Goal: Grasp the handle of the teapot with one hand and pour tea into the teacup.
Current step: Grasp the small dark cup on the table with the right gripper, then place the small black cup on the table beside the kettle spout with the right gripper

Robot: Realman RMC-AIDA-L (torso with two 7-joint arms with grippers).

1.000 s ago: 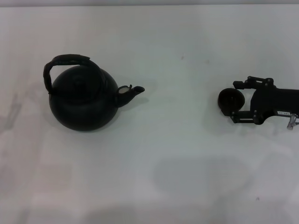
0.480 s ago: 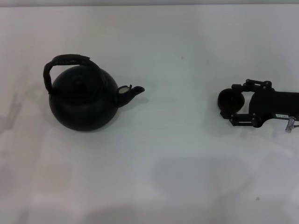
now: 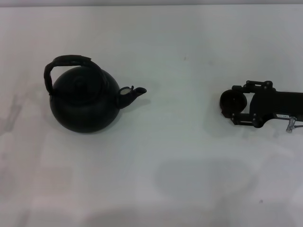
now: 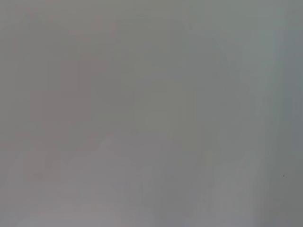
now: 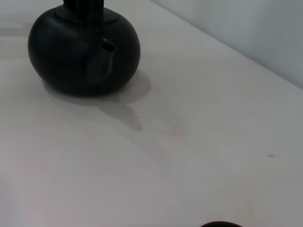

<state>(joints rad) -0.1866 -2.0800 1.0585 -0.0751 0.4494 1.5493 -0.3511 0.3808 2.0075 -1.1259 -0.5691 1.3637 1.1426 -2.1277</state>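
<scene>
The right claw (image 3: 235, 105) straddles the cup (image 3: 232, 102), fingers either side of it, apparently pinching it — and over the last second claw and cup have slid slightly toward the teapot (image 3: 85, 100). The pot stands well apart across the table (image 3: 180, 179), spout facing the claw, its handle (image 3: 66, 64) untouched. So the cup is being positioned and pouring hasn't begun — the left claw is out of sight.
</scene>
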